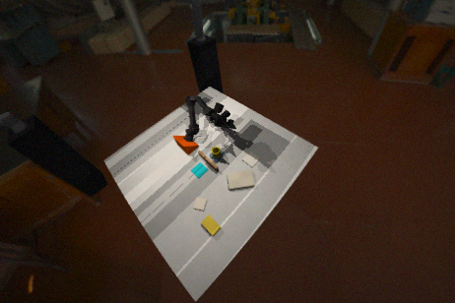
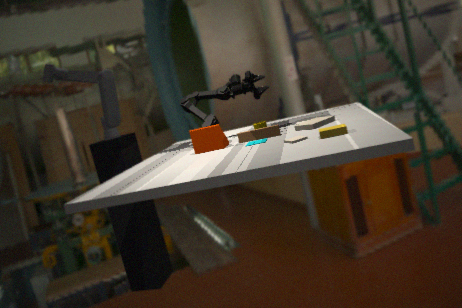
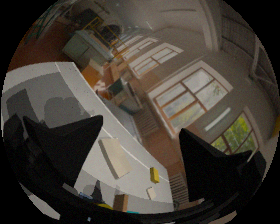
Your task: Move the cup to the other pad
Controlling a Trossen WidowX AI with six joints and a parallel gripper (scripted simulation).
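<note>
A small yellow cup (image 1: 216,151) (image 2: 260,125) (image 3: 104,206) stands on a blue pad (image 1: 211,155). Its inside looks dark and I cannot make out the marbles. A cyan pad (image 1: 199,170) (image 2: 256,142) (image 3: 132,213) lies bare on the other side of a low brown bar (image 1: 209,161) (image 2: 257,134) (image 3: 120,202), which stands between the two pads. My gripper (image 1: 233,125) (image 2: 262,86) (image 3: 142,126) is open and empty, raised well above the table and away from the cup. In the wrist view the cup is at the bottom edge, partly hidden by the gripper's body.
An orange block (image 1: 185,144) (image 2: 208,139) stands near the arm's base. A large beige block (image 1: 240,180) (image 2: 315,122) (image 3: 114,157), a yellow block (image 1: 211,225) (image 2: 333,131) (image 3: 154,175) and two thin beige tiles (image 1: 200,204) (image 1: 250,161) lie beyond the pads.
</note>
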